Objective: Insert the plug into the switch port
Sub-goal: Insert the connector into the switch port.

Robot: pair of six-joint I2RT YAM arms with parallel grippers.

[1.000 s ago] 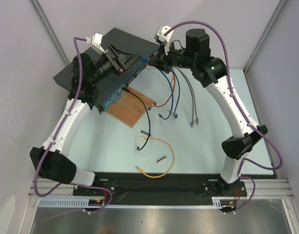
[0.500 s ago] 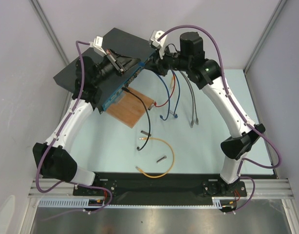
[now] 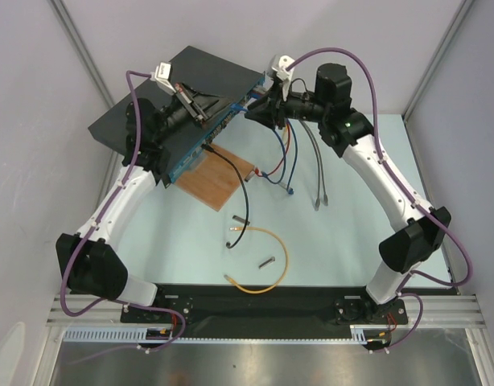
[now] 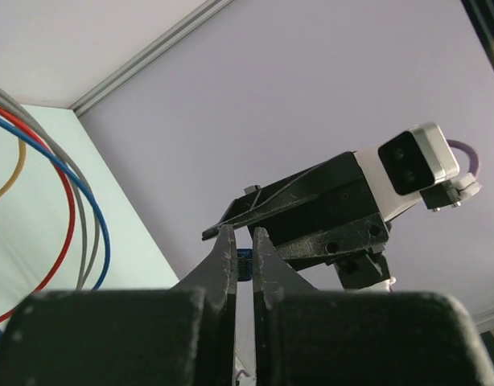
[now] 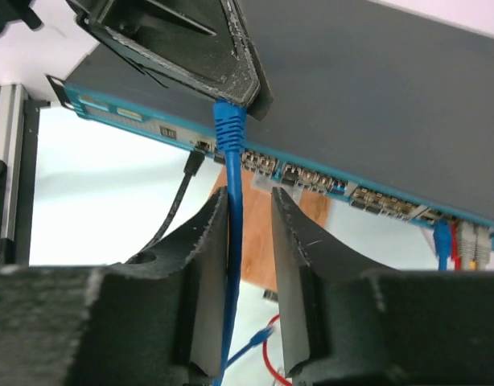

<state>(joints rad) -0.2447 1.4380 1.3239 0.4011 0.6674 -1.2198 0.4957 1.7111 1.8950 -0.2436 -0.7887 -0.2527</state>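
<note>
Blue plug sits pinched between the closed tips of the left pincer, which reaches over the switch from above. In the right wrist view the plug hangs just in front of the switch's blue front face, near the end where a black cable is already seated in a port. Whether the plug's tip touches the face I cannot tell, since the pincer's tips hide it.

The blue cable drops from the plug and passes down between the fingers of the right pincer. Those fingers stand narrowly apart. The cable lies against one of them, with a clear gap to the other, so nothing is clamped there.

The switch lies at an angle at the far left of the pale desk, with a wooden board just beside its front face. Red, blue and grey cables hang from the face's right end, and a yellow cable curls nearer the arm bases.
</note>
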